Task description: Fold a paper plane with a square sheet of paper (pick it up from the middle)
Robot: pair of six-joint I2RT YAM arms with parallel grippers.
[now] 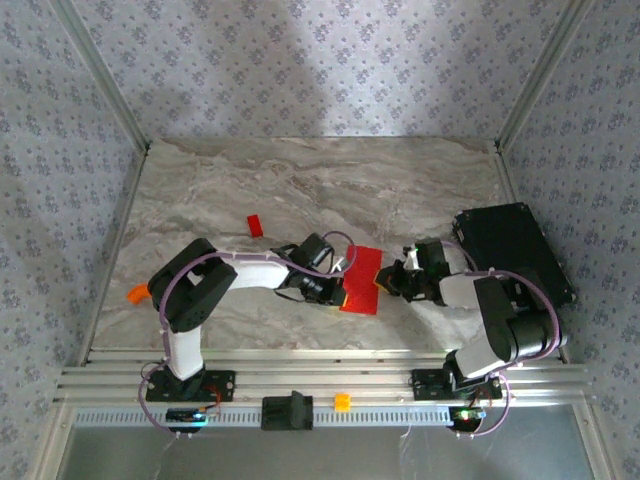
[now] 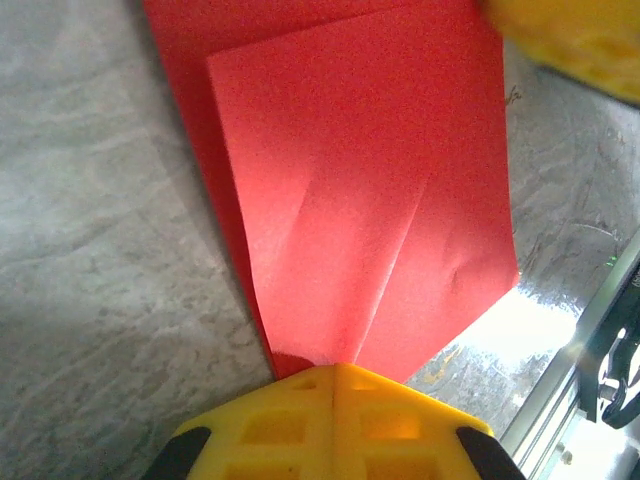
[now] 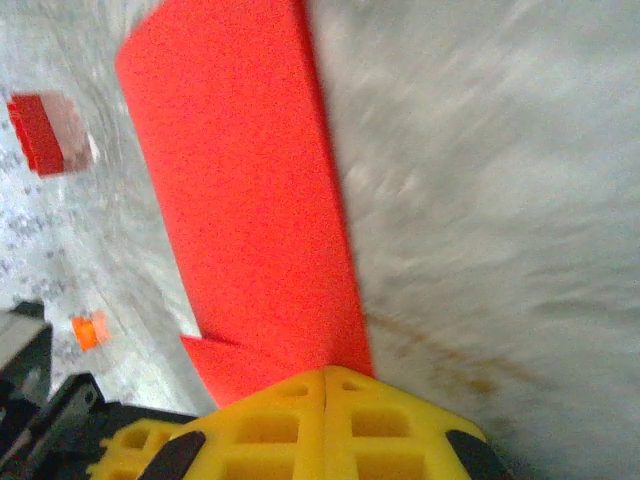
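Closest to me, the two arms reach in from the near edge of the table (image 1: 300, 190) and meet over its near middle, one from each side. I take it that is so each can hold an opposite edge of the square sheet of paper (image 1: 363, 278) while a fold is worked. The left gripper (image 1: 338, 287) has its yellow fingers (image 2: 390, 430) pressed together, with the sheet's left edge caught at their tips. The right gripper (image 1: 386, 283) looks closed the same way on the right edge. The sheet sits between them, low over the table and already doubled, one red layer over another with a faint crease down it. It reads as a slim rectangle with no nose to it yet, its long axis running from the near edge toward the far edge and leaning a little right. Beyond it, toward the far left corner, a small red block (image 1: 255, 225) lies well apart.
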